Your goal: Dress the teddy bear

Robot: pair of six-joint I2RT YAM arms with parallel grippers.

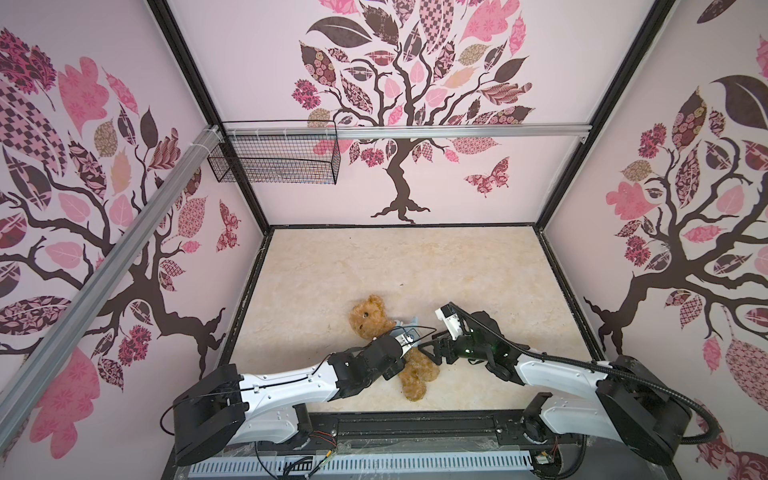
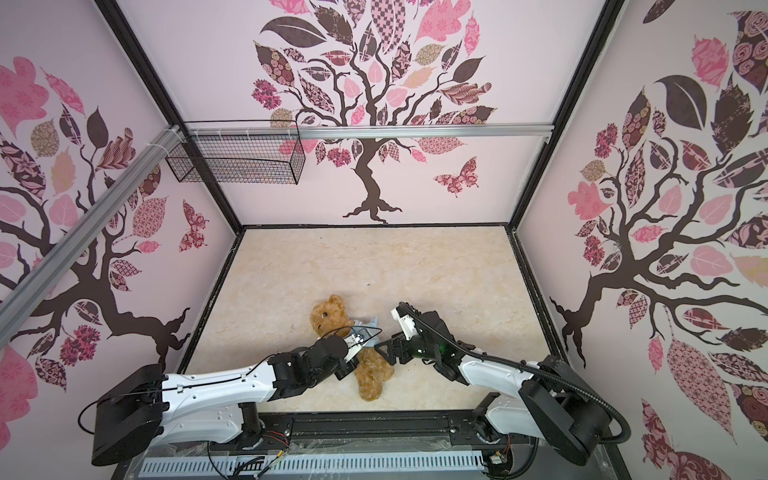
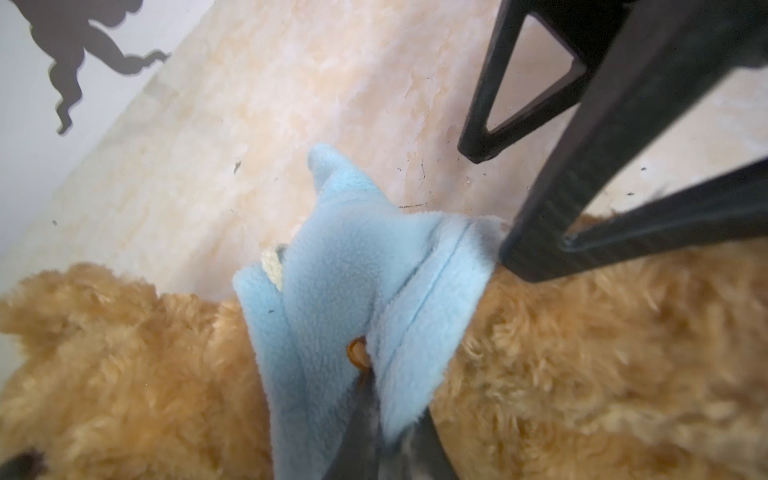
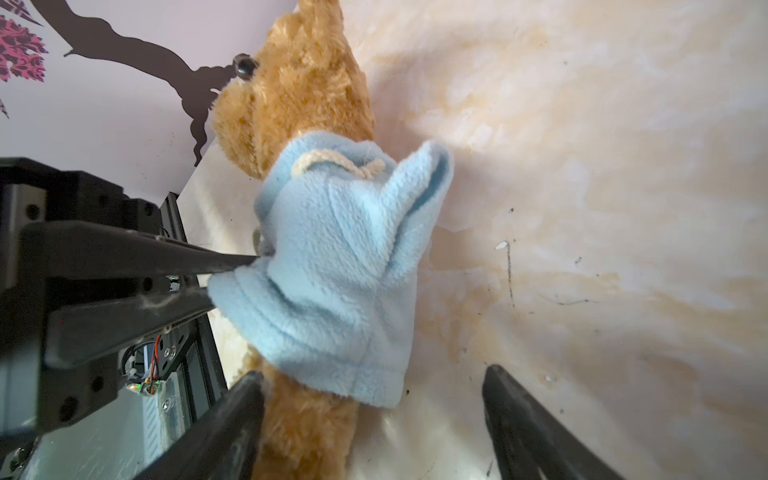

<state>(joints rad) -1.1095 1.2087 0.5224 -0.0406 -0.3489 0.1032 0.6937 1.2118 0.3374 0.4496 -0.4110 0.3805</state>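
On the table (image 1: 374,266), near its front edge, lies the teddy bear (image 1: 368,318), the blue shirt (image 4: 332,257) bunched at its chest. The left gripper (image 4: 232,279) pinches the hem. The right gripper (image 4: 372,374) gapes beside it and should probably take the opposite hem, pulling down evenly.

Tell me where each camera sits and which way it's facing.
Both top views: overhead behind the robot, looking down on table, left arm, right arm and teddy bear.
Left wrist: behind the left gripper, shut on the light blue shirt; its fingers show.
Right wrist: behind the open right gripper, facing shirt and bear; its fingers show.
Shared: both wrist views show shirt, bear and the opposite gripper.
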